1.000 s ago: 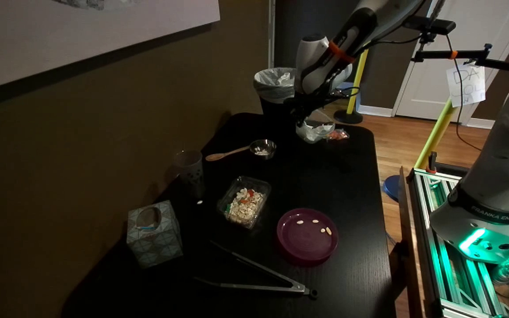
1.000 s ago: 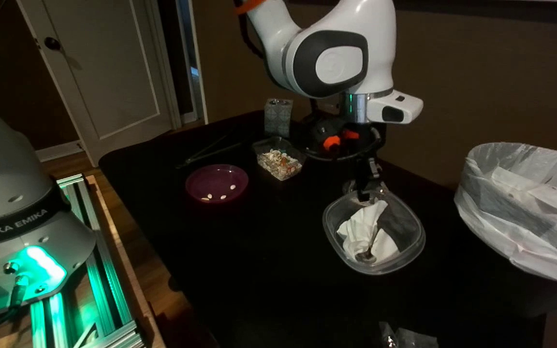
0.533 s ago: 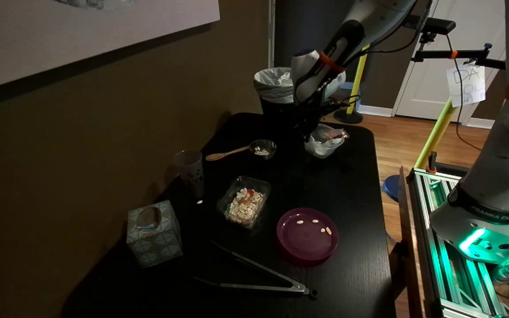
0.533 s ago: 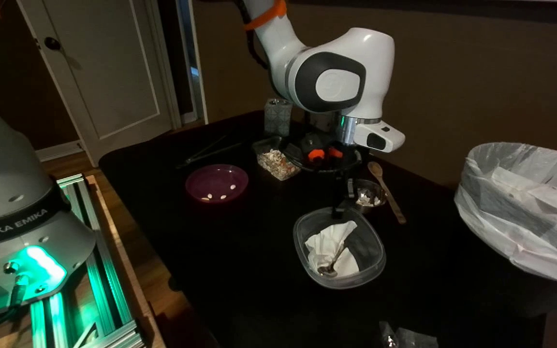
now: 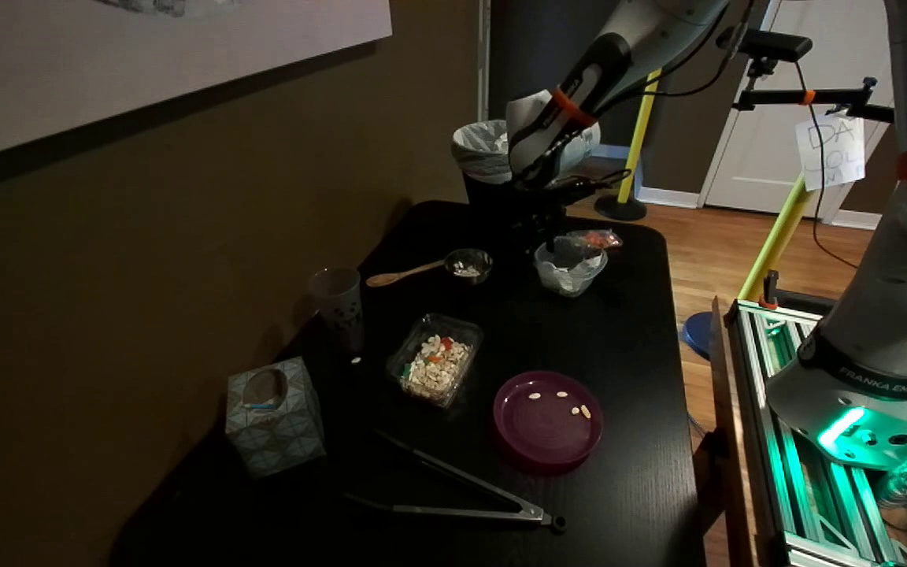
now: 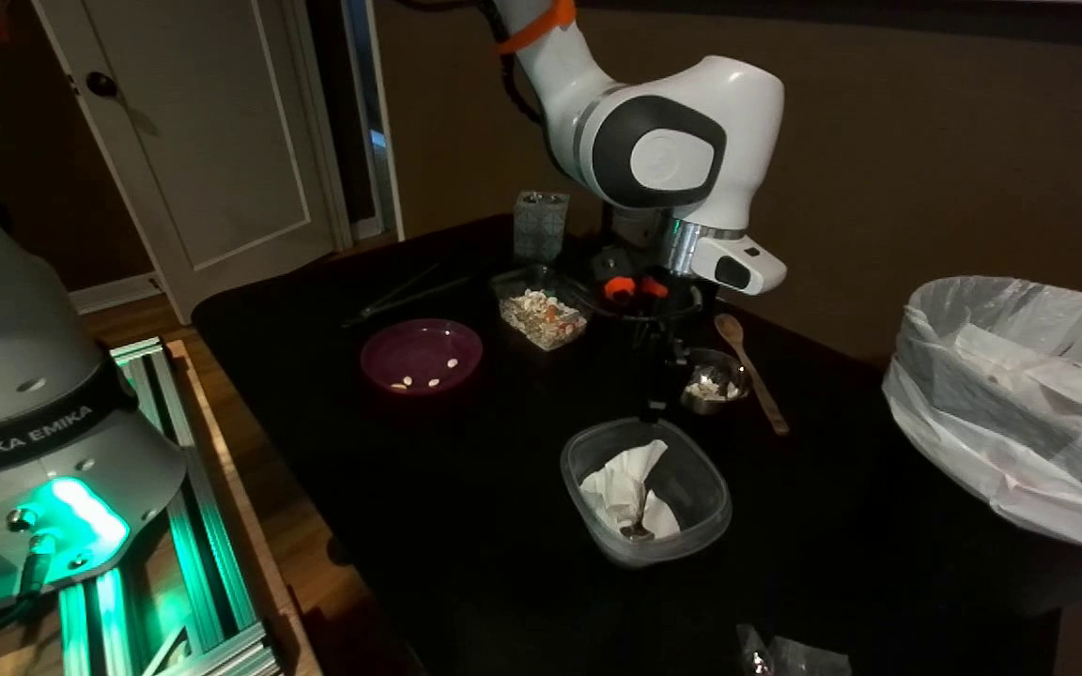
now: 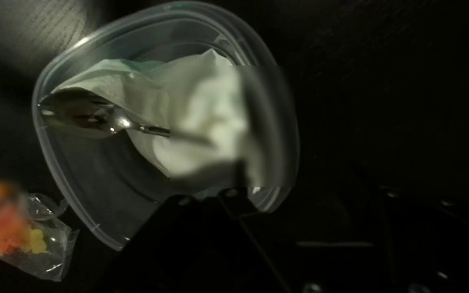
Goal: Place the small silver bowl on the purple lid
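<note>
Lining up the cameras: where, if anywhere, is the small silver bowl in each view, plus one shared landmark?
In an exterior view: the small silver bowl near the picture's centre, right of the wooden spoon.
In an exterior view: the small silver bowl right of centre, a bit below mid-height, left of the wooden spoon.
Wrist view: not in it.
Shared landmark: the clear tub holding white paper, in all three views.

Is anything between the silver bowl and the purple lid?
Nothing visible blocks the straight route from the small silver bowl to the purple lid. The clear food container sits close beside that route, toward the wall; pale pieces lie on the lid.
</note>
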Robot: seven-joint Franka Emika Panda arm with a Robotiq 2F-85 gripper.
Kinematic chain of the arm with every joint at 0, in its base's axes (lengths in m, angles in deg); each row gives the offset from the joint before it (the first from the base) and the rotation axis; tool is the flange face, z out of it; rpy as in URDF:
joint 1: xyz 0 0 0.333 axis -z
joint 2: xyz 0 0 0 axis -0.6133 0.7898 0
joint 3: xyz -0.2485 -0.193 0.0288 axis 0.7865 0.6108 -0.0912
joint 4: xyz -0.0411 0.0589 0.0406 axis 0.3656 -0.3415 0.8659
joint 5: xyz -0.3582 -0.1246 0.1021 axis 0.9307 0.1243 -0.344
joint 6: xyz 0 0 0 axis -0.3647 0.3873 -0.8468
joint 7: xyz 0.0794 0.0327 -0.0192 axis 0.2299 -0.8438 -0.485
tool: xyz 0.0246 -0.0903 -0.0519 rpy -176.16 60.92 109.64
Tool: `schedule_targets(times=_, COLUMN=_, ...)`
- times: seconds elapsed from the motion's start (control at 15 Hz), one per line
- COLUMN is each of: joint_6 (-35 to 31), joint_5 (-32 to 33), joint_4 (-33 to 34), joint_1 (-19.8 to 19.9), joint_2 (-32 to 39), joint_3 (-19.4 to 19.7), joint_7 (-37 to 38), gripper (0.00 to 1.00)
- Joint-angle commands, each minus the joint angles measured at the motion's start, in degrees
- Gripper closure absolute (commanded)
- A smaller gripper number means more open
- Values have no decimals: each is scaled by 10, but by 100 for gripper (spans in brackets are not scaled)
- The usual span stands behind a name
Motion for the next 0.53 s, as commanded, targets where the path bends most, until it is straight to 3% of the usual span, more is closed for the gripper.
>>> schedule_targets(times=0.0, joint_6=-23, joint_5=-75, joint_4=11, joint_1=32, joint_2=-20, joint_3=-55, joint_7=-85, gripper=10)
schedule_targets(times=0.07, joint_6=-29, joint_5=-97, joint_4=16, joint_1=35, joint_2=-26, joint_3=-70, joint_7=-105, gripper=1)
schedule_targets(times=0.27, joint_6=-40, joint_5=-165, joint_4=49, joint_1=54, joint_2=-26, joint_3=-116, joint_7=-189, gripper=0)
schedule_targets(times=0.47, joint_6=-37, joint_5=-277, joint_4=90, joint_1=94, joint_2=-10, joint_3=-164, joint_7=-287, gripper=0)
